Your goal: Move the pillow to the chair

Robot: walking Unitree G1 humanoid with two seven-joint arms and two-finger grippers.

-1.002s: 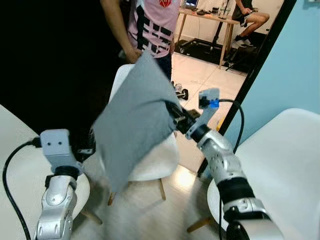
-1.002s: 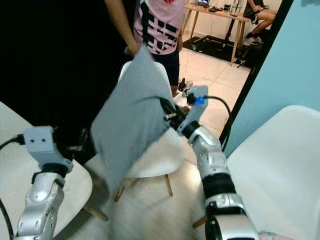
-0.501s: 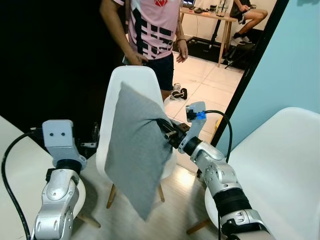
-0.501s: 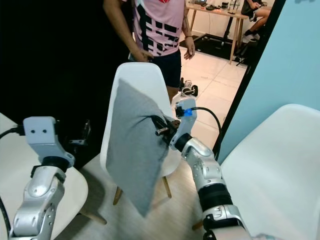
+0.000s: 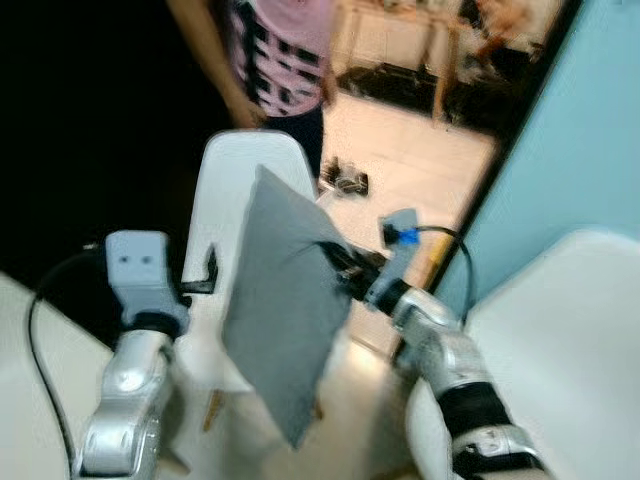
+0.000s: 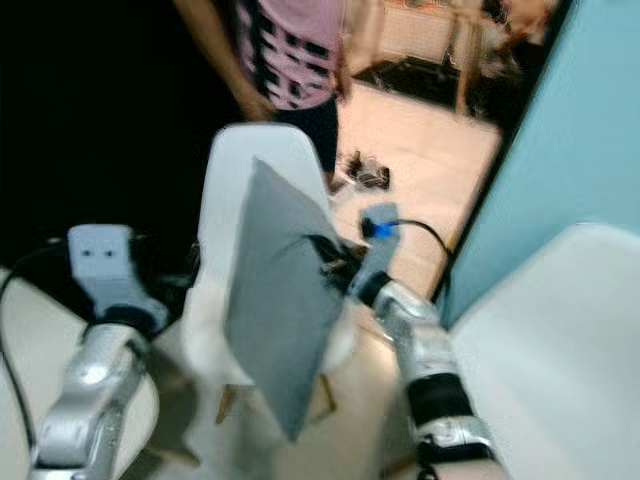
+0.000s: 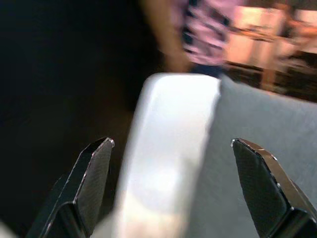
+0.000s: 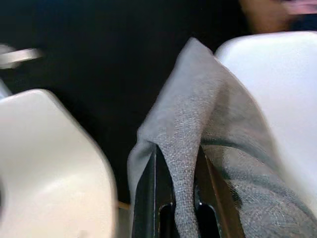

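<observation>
A grey square pillow (image 5: 285,300) hangs upright in the air in front of a white shell chair (image 5: 222,200). My right gripper (image 5: 343,268) is shut on the pillow's right edge; in the right wrist view the grey cloth (image 8: 190,163) is pinched between the two black fingers. My left gripper (image 5: 208,280) is raised beside the chair's left side, fingers open and holding nothing. In the left wrist view the chair back (image 7: 171,144) and the pillow (image 7: 247,163) lie between its spread fingertips. The picture is blurred.
A person in a pink patterned shirt (image 5: 280,50) stands right behind the chair. A second white chair (image 5: 560,340) is at my right, and a white seat (image 5: 30,390) at my lower left. A blue wall (image 5: 590,120) rises on the right; wooden desk legs (image 5: 440,70) stand beyond.
The pillow has swung down from a tilted spread to hang upright before the chair. The left arm has moved closer to the chair. The camera is moving and the view has blurred.
</observation>
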